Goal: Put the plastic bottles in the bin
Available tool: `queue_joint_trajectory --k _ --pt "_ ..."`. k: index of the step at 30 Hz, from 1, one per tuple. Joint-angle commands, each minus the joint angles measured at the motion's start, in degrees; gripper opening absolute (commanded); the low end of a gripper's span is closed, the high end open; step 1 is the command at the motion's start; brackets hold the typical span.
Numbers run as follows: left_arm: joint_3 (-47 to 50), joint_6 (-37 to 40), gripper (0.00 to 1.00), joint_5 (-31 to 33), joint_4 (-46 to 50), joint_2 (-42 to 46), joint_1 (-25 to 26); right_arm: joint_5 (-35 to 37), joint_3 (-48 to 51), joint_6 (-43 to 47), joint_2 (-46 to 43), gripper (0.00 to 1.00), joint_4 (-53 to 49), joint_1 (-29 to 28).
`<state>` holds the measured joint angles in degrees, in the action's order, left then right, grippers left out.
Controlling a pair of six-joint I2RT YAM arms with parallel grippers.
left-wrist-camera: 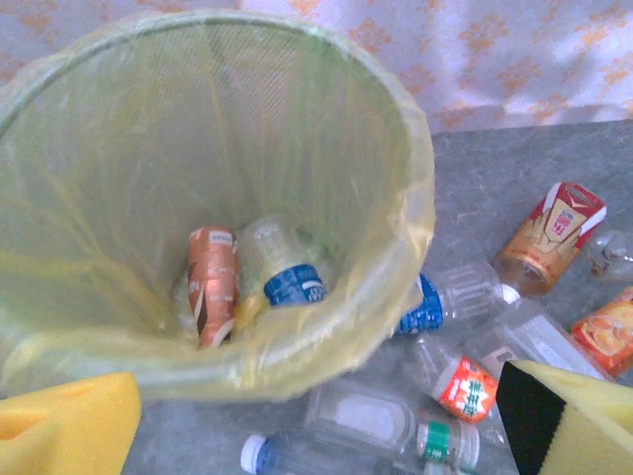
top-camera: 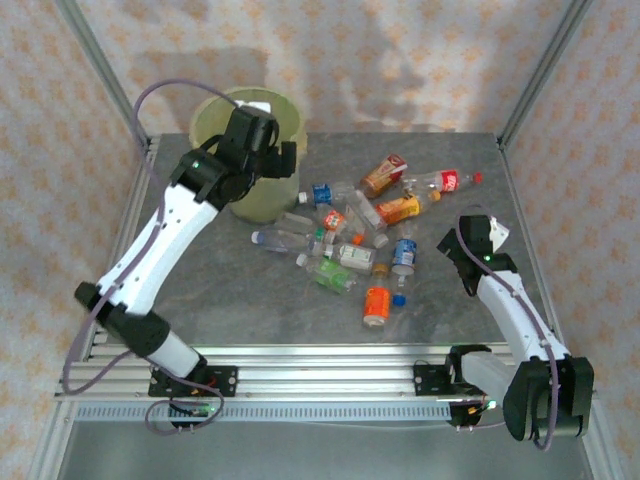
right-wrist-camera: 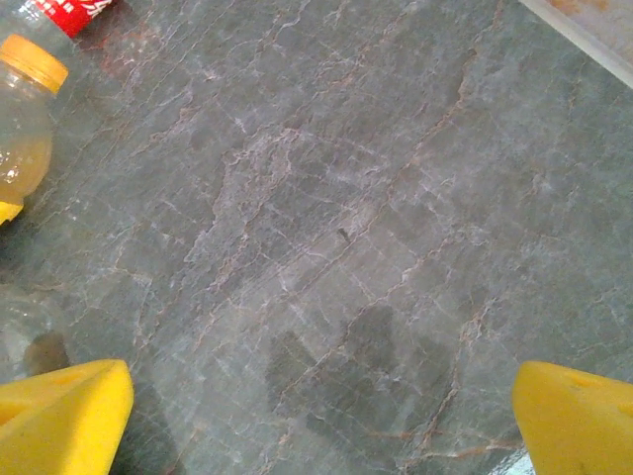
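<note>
The bin [top-camera: 215,115], lined with a yellow-green bag, stands at the table's back left. My left gripper [top-camera: 262,140] hovers over its near rim, open and empty. In the left wrist view, its yellow pads [left-wrist-camera: 69,430] sit wide apart below the bin's rim [left-wrist-camera: 415,198]. Two plastic bottles lie inside, one orange-labelled [left-wrist-camera: 212,282] and one blue-labelled [left-wrist-camera: 282,272]. Several more bottles lie heaped mid-table [top-camera: 340,245], with an orange one [top-camera: 376,303] nearest the front. My right gripper [top-camera: 478,240] is open to the right of the heap, its fingers [right-wrist-camera: 59,421] over bare table.
A red-labelled bottle [top-camera: 445,182] and an orange-capped one [right-wrist-camera: 25,119] lie just left of and beyond the right gripper. Metal frame posts [top-camera: 535,80] rise at the back corners. An aluminium rail [top-camera: 320,365] runs along the front edge.
</note>
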<state>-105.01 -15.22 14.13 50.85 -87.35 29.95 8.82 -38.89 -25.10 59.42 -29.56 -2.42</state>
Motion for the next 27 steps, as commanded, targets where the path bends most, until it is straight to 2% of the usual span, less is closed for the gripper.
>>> queue_joint_trajectory --k 1,7,14,18,23,27 --pt "8.28 -6.07 0.92 3.40 -5.11 6.78 1.70 -1.86 -1.33 -0.68 0.04 0.99 -0.80 0.22" --pt "25.14 -17.36 0.88 3.61 -8.80 15.54 5.61 -5.77 -3.31 -1.99 -0.60 0.99 -4.10 -2.23" --pt "40.42 -26.75 0.87 4.07 -15.06 23.42 9.02 -7.52 -6.34 -2.93 -0.38 0.99 -9.70 -9.37" --pt "45.26 -29.46 0.87 4.38 -16.69 25.81 9.33 -9.34 -6.38 -3.67 0.39 1.00 -10.74 -12.35" --pt "48.78 -31.17 0.87 3.61 -18.67 26.02 9.33 -12.90 -6.54 -3.23 3.67 0.89 -9.06 -15.80" --pt "50.37 -31.97 0.87 2.91 -20.88 25.49 9.34 -14.01 -7.93 -3.28 8.10 0.87 -7.49 -17.79"
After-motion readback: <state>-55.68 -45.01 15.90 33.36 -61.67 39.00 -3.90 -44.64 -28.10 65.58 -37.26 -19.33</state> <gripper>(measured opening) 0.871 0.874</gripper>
